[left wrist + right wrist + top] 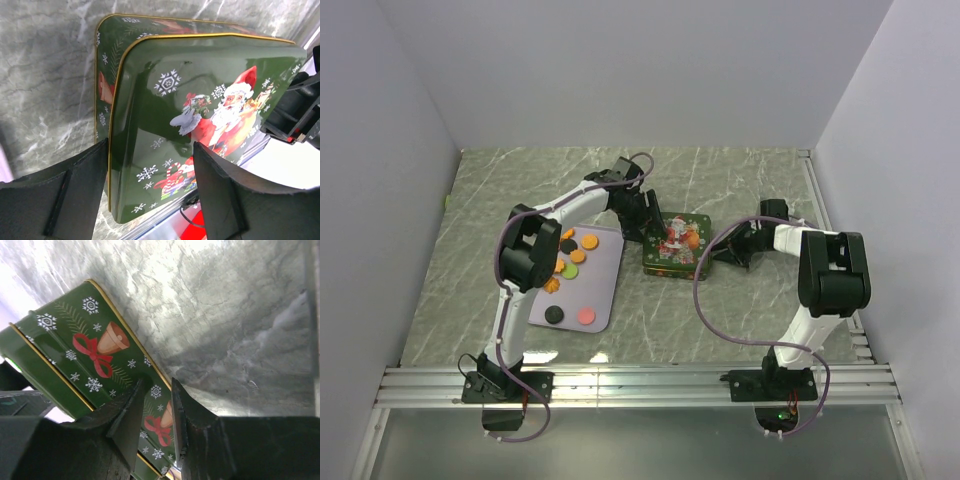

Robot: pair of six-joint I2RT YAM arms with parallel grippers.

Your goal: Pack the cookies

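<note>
A green Christmas tin (675,246) with a Santa lid sits closed at the table's middle. The cookies (570,257), orange, black, pink and green discs, lie on a lavender tray (606,288) left of the tin. My left gripper (641,222) is at the tin's far left corner. In the left wrist view it (150,146) stands wide open, one finger over the lid (200,100) and the other outside the left edge. My right gripper (722,254) is at the tin's right side. Its jaws (158,385) stand narrowly apart and point at the bell-and-bow wall (95,347), with nothing visibly clamped.
White walls close in the marble table (740,190) on three sides. An aluminium rail (640,385) carrying both arm bases runs along the near edge. The right arm's cable (705,300) loops over the table near the tin.
</note>
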